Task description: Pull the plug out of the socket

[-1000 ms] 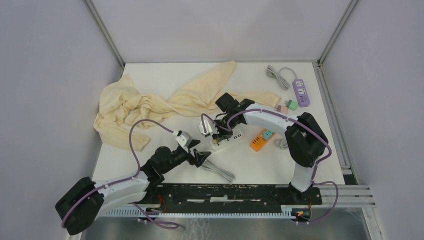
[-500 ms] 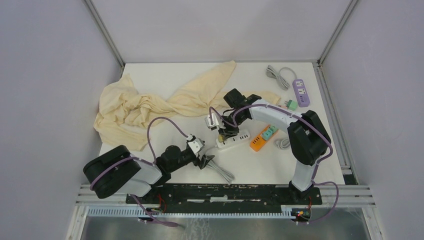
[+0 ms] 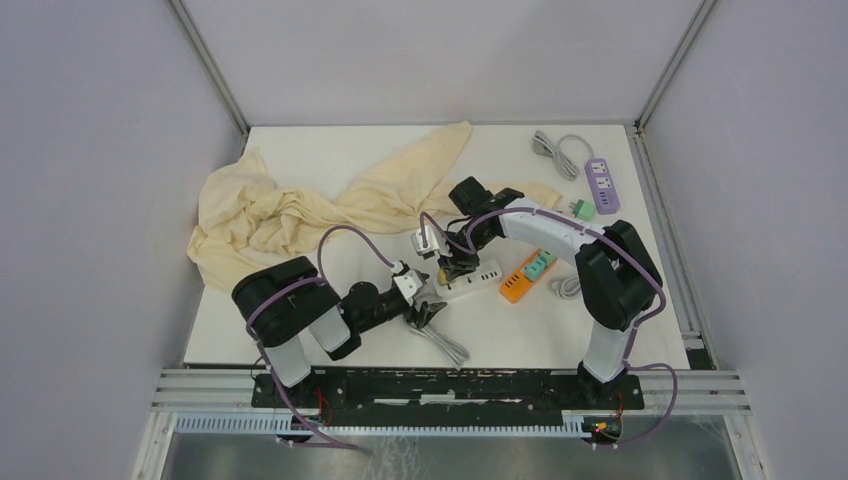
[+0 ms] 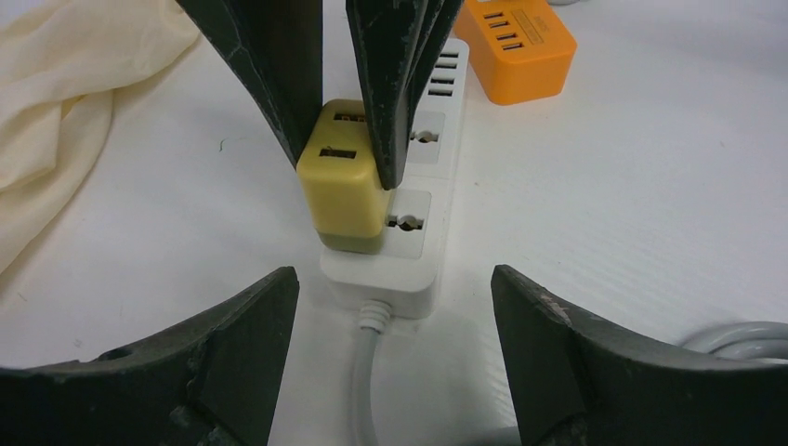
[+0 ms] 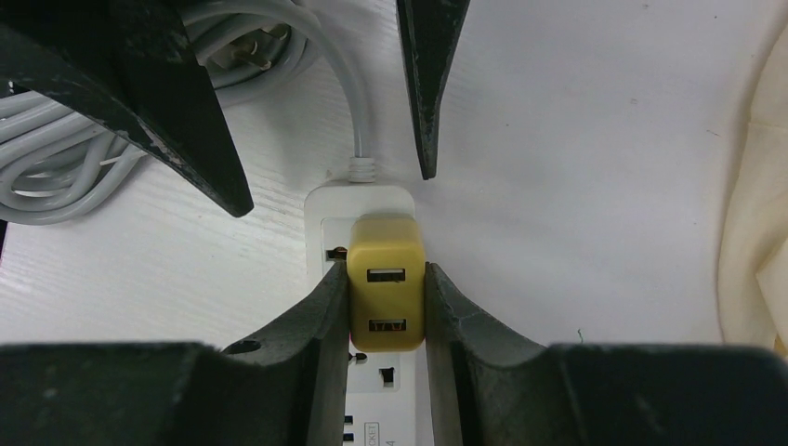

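Plug (image 4: pixel 339 186): yellow two-port adapter, which I see seated upright in the white socket strip (image 4: pixel 413 246), near the strip's cable end.
Right gripper (image 5: pixel 387 269): I see it clamped on the plug, one finger against each side.
Left gripper (image 4: pixel 392 279): I see it spread wide at the strip's cable end, holding nothing.
Orange strip (image 4: pixel 516 42): just beyond the socket strip's far end.

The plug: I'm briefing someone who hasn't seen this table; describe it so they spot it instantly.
On the table, near its middle, lies a white power strip, left of an orange strip. On its cable end sits a yellow plug with two USB slots, pinched by the right gripper, the only thing plugged in.
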`<state>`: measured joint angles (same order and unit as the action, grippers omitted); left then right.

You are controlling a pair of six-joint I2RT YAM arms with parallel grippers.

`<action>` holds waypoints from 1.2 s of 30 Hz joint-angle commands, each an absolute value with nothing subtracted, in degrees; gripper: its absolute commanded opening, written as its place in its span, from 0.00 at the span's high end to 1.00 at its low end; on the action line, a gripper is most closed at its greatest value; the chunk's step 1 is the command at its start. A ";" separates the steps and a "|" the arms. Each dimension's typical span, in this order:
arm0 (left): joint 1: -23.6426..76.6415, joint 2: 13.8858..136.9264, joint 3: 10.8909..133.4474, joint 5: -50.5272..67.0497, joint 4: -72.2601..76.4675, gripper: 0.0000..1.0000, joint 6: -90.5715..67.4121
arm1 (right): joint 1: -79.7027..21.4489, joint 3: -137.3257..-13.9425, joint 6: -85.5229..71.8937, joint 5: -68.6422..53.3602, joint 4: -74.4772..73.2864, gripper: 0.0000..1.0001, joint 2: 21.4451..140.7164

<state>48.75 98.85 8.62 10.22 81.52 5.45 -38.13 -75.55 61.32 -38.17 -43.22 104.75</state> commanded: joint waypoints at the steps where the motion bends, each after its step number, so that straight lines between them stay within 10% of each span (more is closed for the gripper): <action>1: 48.94 103.24 10.53 8.55 87.11 0.18 8.89 | -38.23 -76.03 60.45 -41.80 -45.14 0.93 104.97; 12: 48.88 104.08 9.32 8.88 86.67 0.23 10.58 | -35.82 -76.41 59.42 -44.57 -45.37 0.96 104.00; 36: 46.22 61.84 9.94 6.97 38.99 0.09 -18.94 | -37.22 -67.98 68.13 -48.26 -39.53 0.96 98.00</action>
<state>47.59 64.69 8.71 9.34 46.85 -7.68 -36.03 -68.38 68.79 -46.35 -42.15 99.79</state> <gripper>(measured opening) 0.920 0.352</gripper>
